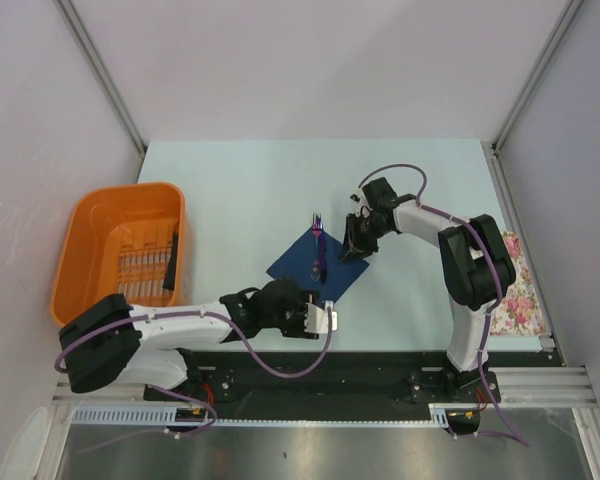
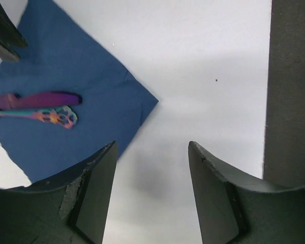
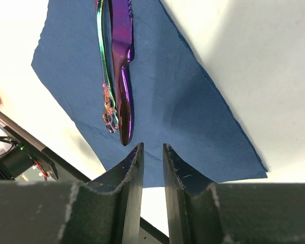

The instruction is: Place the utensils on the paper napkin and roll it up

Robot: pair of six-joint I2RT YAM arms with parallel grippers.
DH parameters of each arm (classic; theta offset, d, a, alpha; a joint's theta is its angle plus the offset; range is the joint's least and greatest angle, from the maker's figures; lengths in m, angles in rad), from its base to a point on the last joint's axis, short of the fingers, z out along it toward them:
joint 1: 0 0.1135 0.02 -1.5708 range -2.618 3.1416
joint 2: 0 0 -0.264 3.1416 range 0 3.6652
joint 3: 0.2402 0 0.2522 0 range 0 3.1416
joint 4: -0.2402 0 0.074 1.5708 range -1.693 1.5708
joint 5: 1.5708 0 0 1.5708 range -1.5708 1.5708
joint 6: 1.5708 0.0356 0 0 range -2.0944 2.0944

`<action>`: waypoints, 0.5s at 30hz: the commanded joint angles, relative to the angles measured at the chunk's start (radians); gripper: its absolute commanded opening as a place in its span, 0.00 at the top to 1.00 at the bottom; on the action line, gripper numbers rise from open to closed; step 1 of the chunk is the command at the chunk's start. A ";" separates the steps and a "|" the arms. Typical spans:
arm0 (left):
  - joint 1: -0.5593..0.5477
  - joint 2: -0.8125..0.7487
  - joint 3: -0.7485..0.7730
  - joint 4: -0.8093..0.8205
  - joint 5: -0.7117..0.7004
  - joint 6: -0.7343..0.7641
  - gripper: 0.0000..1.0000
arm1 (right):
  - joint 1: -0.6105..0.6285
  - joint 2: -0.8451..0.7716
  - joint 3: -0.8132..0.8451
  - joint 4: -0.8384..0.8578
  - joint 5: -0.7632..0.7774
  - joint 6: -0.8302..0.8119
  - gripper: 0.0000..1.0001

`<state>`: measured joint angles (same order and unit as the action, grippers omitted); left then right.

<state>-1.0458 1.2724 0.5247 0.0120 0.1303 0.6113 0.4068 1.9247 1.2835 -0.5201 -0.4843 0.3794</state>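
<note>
The navy paper napkin (image 1: pixel 320 270) lies flat as a diamond near the table's middle front. Two purple utensils (image 1: pixel 318 250) lie side by side on it, a knife (image 3: pixel 123 66) and a fork (image 3: pixel 105 76); the fork's tines reach past the far corner. My right gripper (image 1: pixel 357 243) hovers over the napkin's right part, its jaws a narrow gap apart with nothing between them (image 3: pixel 152 146). My left gripper (image 1: pixel 318 316) is open and empty (image 2: pixel 152 146) over bare table by the napkin's near corner (image 2: pixel 155 100). The utensils (image 2: pixel 40 107) show behind it.
An orange basket (image 1: pixel 85 235) with one dark item inside stands at the left. A white floral cloth (image 1: pixel 515 285) lies at the right table edge. The right gripper's dark fingers (image 2: pixel 2 30) show at the top left of the left wrist view.
</note>
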 commanded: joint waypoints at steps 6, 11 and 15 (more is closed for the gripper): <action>-0.082 0.130 0.037 0.140 -0.126 0.130 0.36 | -0.029 -0.055 0.022 -0.021 -0.011 -0.030 0.72; -0.092 0.194 0.063 0.167 -0.127 0.151 0.39 | -0.042 -0.056 0.020 -0.024 -0.011 -0.034 0.72; -0.094 0.211 0.080 0.172 -0.127 0.148 0.49 | -0.052 -0.056 0.022 -0.031 -0.016 -0.037 0.72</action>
<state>-1.1305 1.4681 0.5663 0.1493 0.0093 0.7349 0.3664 1.9190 1.2835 -0.5411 -0.4850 0.3611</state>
